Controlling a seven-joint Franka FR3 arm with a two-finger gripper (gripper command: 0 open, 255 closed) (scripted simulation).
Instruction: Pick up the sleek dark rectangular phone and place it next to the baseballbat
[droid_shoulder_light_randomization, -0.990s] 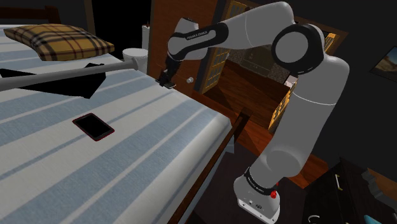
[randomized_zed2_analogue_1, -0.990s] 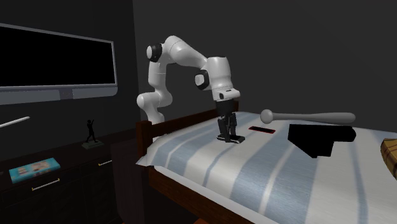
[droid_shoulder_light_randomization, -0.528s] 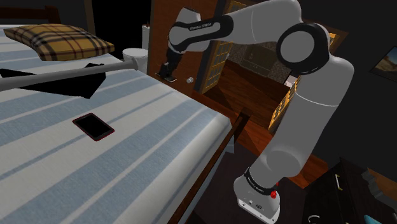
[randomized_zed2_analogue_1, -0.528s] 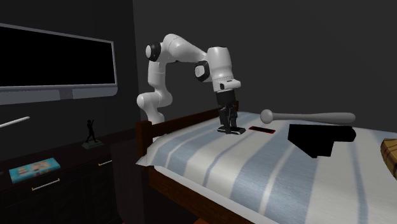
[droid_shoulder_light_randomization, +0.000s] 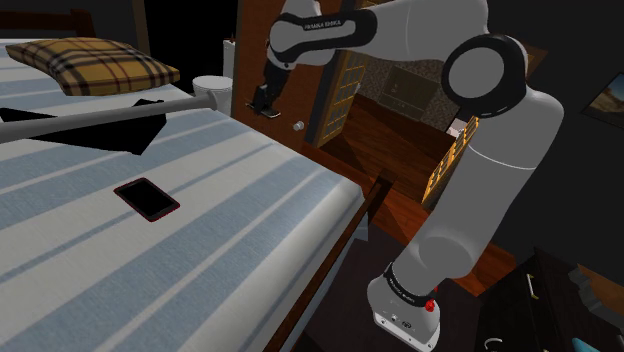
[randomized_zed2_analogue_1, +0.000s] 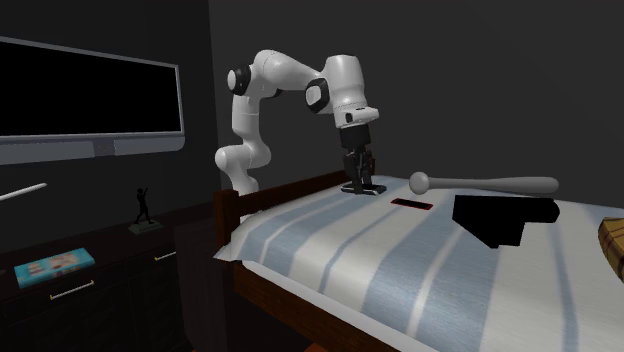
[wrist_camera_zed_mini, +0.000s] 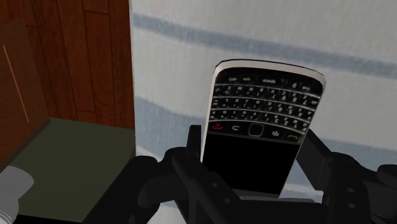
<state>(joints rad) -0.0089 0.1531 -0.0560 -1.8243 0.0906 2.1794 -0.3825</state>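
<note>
A black phone (wrist_camera_zed_mini: 261, 127) with a keypad and a silver rim is clasped between my gripper's (wrist_camera_zed_mini: 254, 153) two black fingers. In the shoulder view the gripper (droid_shoulder_light_randomization: 265, 105) hangs above the far edge of the striped bed (droid_shoulder_light_randomization: 260, 240), a little off the cover. The second exterior view has the gripper (randomized_zed2_analogue_1: 361, 182) just above the bed. The grey baseball bat (droid_shoulder_light_randomization: 90, 122) lies across a black cloth (droid_shoulder_light_randomization: 130, 130), well off towards the shoulder view's left. In the second exterior view the bat (randomized_zed2_analogue_1: 500, 183) lies to the gripper's right.
A flat dark device with a red rim (droid_shoulder_light_randomization: 148, 197) lies on the bed between gripper and bat. A plaid pillow (droid_shoulder_light_randomization: 95, 65) sits at the back. A white round object (droid_shoulder_light_randomization: 212, 88) stands past the bed. Wooden bed frame (droid_shoulder_light_randomization: 365, 205), dresser (randomized_zed2_analogue_1: 90, 275) and a wall screen (randomized_zed2_analogue_1: 90, 100) surround it.
The gripper has risen from the bed cover with the phone in it and moved slightly towards the bed's far edge. The bat and the red-rimmed device have not moved.
</note>
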